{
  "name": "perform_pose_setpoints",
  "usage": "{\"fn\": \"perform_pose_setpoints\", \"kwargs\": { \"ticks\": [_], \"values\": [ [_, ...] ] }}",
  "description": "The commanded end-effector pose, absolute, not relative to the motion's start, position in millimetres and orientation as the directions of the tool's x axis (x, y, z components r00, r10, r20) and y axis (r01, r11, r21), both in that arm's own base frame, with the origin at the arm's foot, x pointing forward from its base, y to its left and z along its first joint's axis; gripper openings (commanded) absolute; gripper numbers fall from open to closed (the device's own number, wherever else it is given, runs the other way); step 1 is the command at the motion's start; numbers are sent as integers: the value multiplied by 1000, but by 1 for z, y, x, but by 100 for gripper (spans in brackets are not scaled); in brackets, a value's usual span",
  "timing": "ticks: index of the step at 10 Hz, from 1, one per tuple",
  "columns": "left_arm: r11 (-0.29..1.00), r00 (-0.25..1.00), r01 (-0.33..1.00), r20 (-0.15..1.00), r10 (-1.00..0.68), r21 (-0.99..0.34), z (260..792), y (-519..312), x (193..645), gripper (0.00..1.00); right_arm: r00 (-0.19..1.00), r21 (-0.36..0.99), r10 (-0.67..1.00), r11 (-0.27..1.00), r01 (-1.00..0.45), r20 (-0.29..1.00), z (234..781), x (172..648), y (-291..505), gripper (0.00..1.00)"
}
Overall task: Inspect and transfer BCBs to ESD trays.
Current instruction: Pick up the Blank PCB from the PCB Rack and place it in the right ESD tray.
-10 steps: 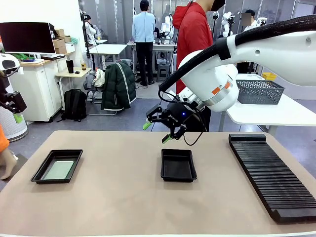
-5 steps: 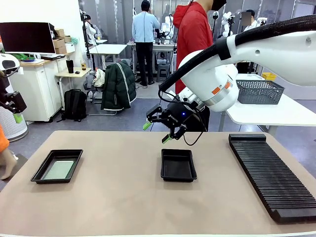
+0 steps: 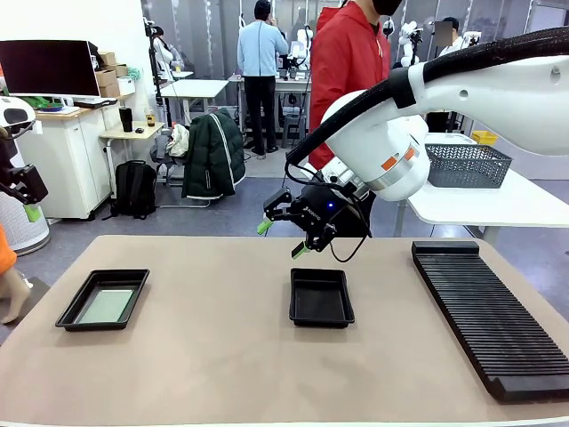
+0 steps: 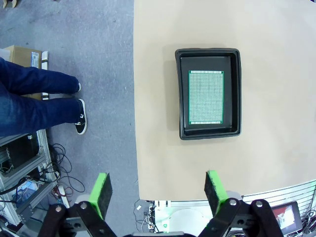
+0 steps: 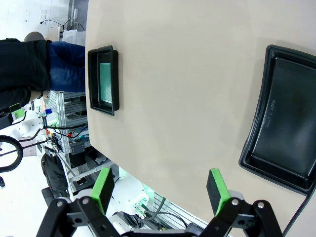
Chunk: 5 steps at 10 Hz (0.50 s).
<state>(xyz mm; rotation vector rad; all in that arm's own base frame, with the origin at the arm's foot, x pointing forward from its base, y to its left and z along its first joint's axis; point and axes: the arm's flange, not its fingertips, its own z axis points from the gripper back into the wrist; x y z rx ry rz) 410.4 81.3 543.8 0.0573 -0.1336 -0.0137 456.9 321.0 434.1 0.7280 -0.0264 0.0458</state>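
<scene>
Black and bare, the middle ESD tray (image 3: pixel 321 297) sits on the desk (image 3: pixel 222 356) near the right fingers (image 3: pixel 264 227), which are spread wide and hold nothing. The left fingers (image 4: pixel 102 190), equally open and empty, hover above the other ESD tray (image 4: pixel 180 98), where one PCB (image 4: pixel 206 97) lies flat. A second board seems the next need. None is visible. The rack's (image 3: pixel 489 311) slots are hard to read.

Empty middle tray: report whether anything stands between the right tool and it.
Nothing visible does. The right tool hangs open in the air just past the far rim of the empty tray, with only bare table around it. The one board lies in the other tray, far off to the robot's left.
</scene>
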Motion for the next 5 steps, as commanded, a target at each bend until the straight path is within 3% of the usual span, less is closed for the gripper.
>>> {"fn": "perform_pose_setpoints", "kwargs": {
  "ticks": [1,5],
  "values": [
    [998,990,8,138,-16,58,543,81,409,100,999,651,17,758,-38,38,435,456,322,100],
    [998,990,8,138,-16,58,543,81,409,100,999,651,17,758,-38,38,435,456,322,100]
  ]
}}
